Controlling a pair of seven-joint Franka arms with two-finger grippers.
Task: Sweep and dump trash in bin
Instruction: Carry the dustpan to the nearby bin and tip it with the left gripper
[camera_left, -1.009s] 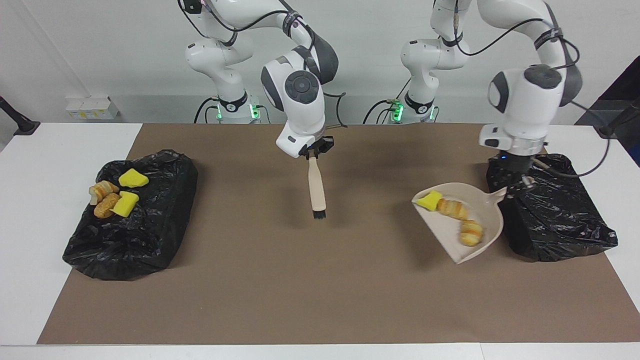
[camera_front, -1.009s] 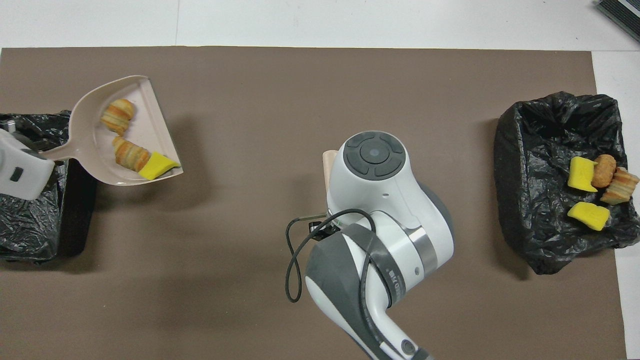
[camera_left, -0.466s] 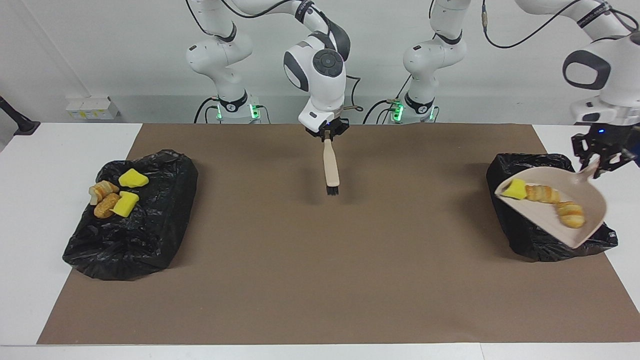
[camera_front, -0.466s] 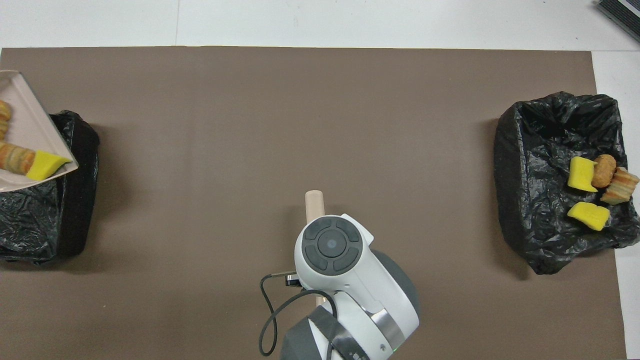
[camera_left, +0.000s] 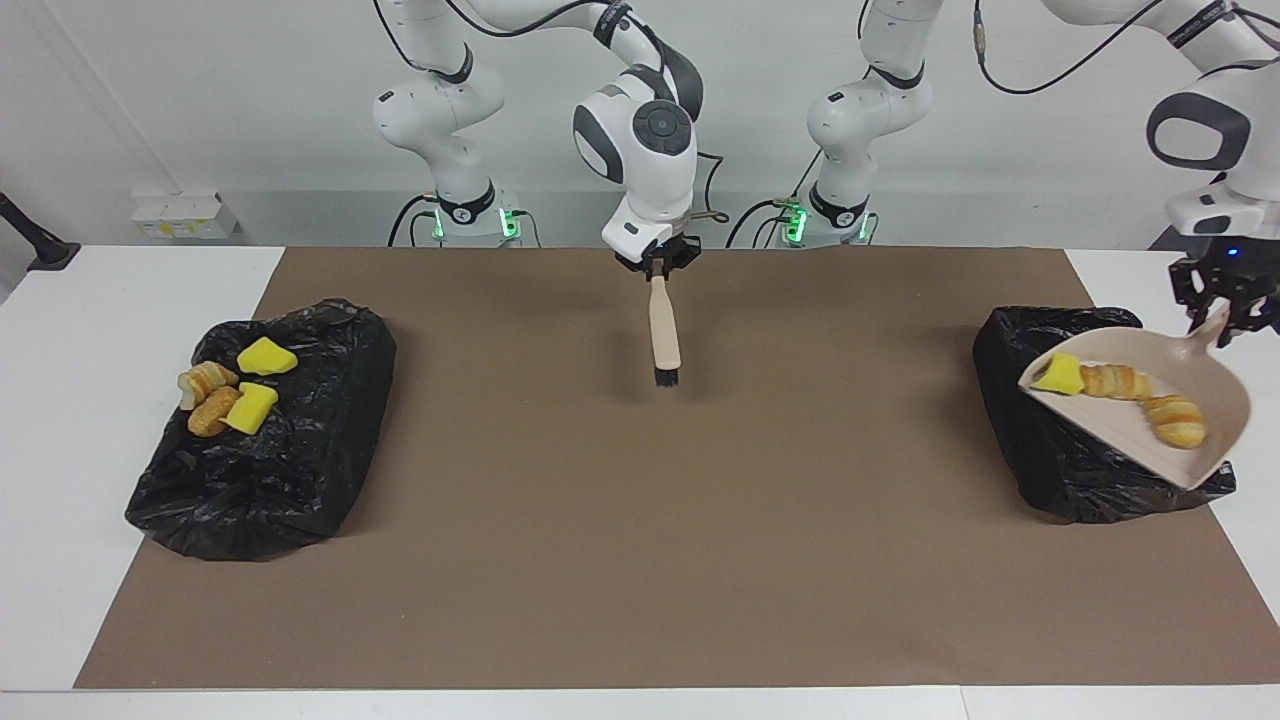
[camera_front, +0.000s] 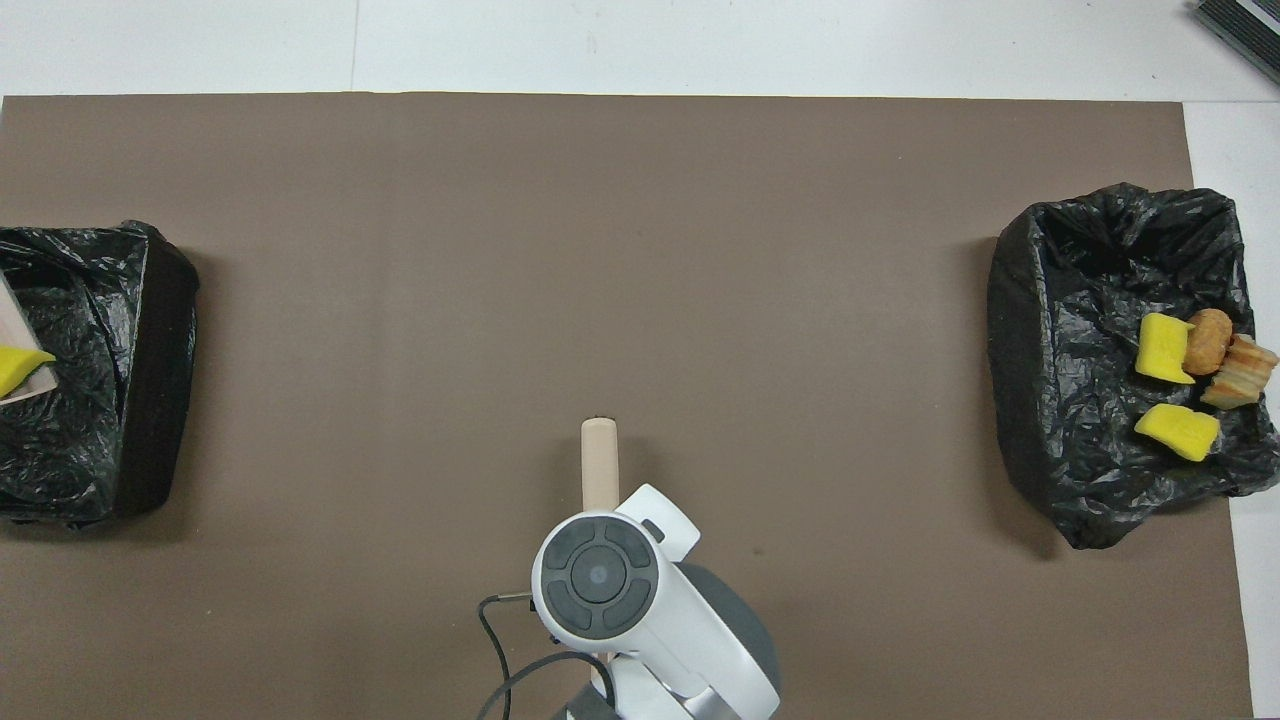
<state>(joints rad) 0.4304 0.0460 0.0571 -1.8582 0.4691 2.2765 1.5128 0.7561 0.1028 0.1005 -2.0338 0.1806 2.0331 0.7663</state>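
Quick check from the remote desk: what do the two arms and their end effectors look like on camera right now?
Both arms are glossy white with rounded joints and dark grey caps. Black cables loop along them, held by black bands. Green lights glow at each base collar. The right end effector and the left end effector are small black two-finger units under white wrist housings; the left one shows a small blue light.

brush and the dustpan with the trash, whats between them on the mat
Nothing: in the facing view the brown mat is bare between the brush, hanging from the right gripper, and the dustpan held over the bin by the left gripper.
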